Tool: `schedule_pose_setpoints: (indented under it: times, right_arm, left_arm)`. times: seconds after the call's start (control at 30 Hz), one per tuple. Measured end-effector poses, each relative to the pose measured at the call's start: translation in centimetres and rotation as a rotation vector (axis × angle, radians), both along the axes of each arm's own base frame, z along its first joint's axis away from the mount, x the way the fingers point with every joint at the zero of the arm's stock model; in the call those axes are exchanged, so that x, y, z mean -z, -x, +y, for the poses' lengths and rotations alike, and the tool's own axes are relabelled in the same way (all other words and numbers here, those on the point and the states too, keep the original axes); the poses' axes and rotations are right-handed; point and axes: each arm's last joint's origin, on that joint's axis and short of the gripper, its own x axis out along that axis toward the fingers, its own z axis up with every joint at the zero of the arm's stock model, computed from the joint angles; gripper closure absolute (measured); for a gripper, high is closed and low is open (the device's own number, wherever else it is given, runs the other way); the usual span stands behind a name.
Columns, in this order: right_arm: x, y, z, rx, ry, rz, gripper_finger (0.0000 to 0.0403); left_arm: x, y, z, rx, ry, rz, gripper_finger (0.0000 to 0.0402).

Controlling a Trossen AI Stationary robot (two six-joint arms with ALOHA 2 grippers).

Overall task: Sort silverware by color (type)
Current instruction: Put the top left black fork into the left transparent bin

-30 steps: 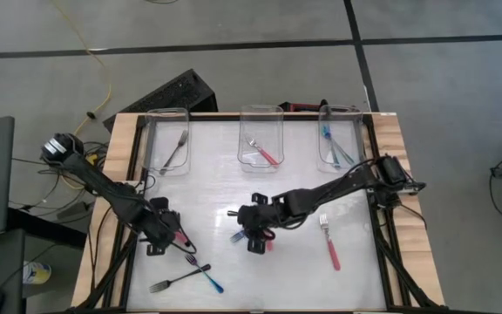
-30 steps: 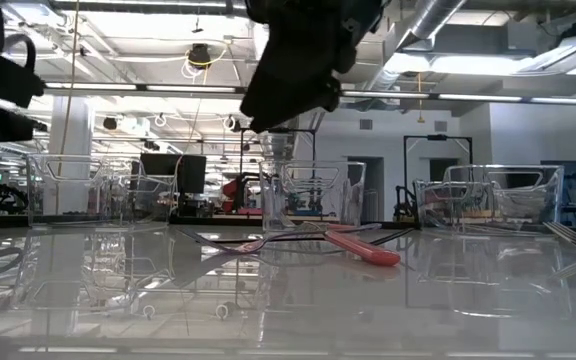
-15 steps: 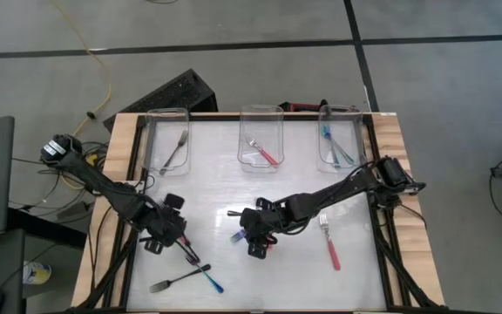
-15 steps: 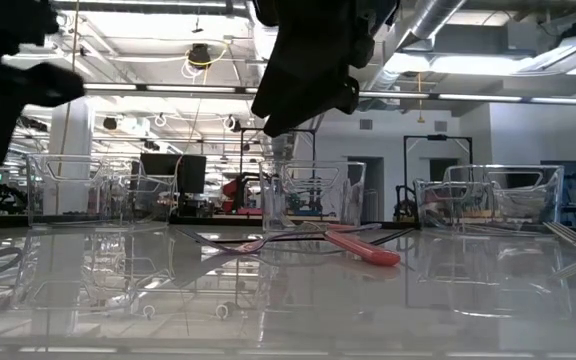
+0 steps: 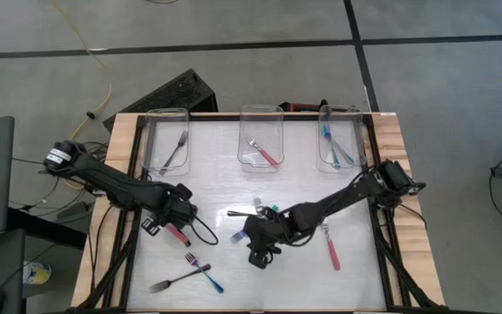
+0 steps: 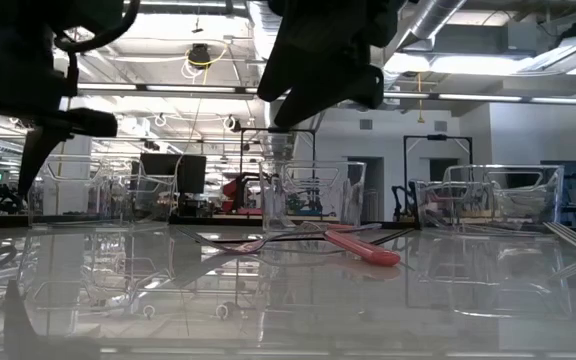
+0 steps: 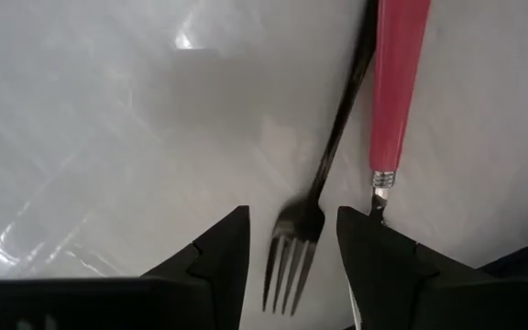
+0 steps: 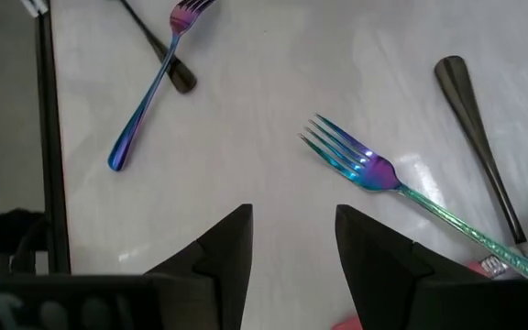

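My left gripper point(image 5: 177, 223) point(image 7: 291, 266) is open low over the table's left half. The tines of a dark grey fork point(image 7: 293, 246) lie between its fingertips; I cannot tell whether they touch. A red-handled fork point(image 7: 397, 82) point(image 5: 179, 234) lies right beside it. My right gripper point(image 5: 258, 248) point(image 8: 291, 266) is open over the table's middle, close to a teal-blue fork point(image 8: 365, 170). It stands by a small cluster of forks point(image 5: 255, 213). Another red-handled fork point(image 5: 330, 246) point(image 6: 363, 247) lies flat to the right.
A blue fork point(image 5: 211, 279) point(image 8: 149, 92) crosses a dark fork point(image 5: 171, 282) near the near-left corner. Three clear bins stand along the far edge: left point(image 5: 166, 118) with a dark fork, middle point(image 5: 261, 113) with a red fork, right point(image 5: 338, 113) with teal forks.
My left gripper has moved toward the table's right and somewhat toward the far edge, turning as it went, and now stands at the red-handled fork. My right gripper has shifted a little toward the near edge. The forks on the table lie where they were.
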Motion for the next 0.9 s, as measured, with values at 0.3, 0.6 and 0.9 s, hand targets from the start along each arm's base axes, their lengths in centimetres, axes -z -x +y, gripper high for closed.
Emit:
schedule_pose_setpoints:
  times: [0.3,0.6,0.9]
  right_arm:
    - [0.0,0.6,1.3,0.065,0.029,-0.02,0.0223]
    - [0.0,0.5,1.1,0.069,0.029,-0.017,0.0223]
    - [0.1,0.6,0.9,0.064,0.021,0.002,0.0223]
  left_arm:
    - [2.6,-1.2,-0.6,0.077,-0.003,0.112,0.0251]
    - [4.5,-1.7,-0.9,0.061,0.003,0.219,0.0251]
    - [5.4,-1.6,-1.1,0.028,-0.009,0.176,0.0274]
